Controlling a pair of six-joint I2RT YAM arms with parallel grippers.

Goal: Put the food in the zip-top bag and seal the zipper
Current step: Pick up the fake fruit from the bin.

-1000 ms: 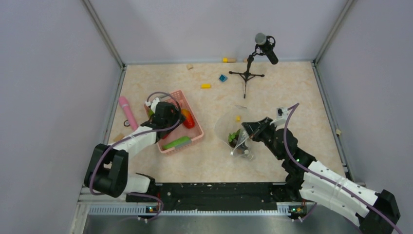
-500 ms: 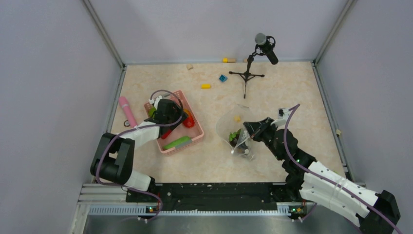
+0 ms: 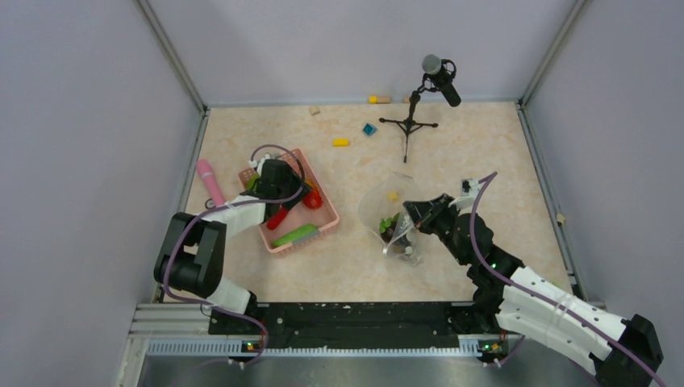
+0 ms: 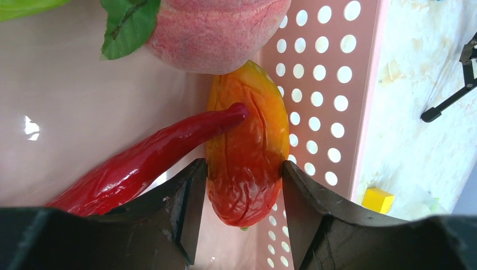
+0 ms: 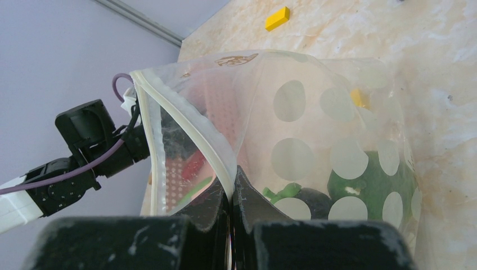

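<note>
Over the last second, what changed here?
The left gripper edged farther across the pink basket, its elbow swinging in behind it. Its fingers now flank the orange-red fruit beside the red chili, grip unclear. The right gripper kept the zipper of the zip-top bag pinched. Bag and basket stayed put.

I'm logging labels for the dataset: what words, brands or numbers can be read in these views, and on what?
None can be read.
A small brown mark on the zip-top bag, near its upper edge, is too blurred to read.
</note>
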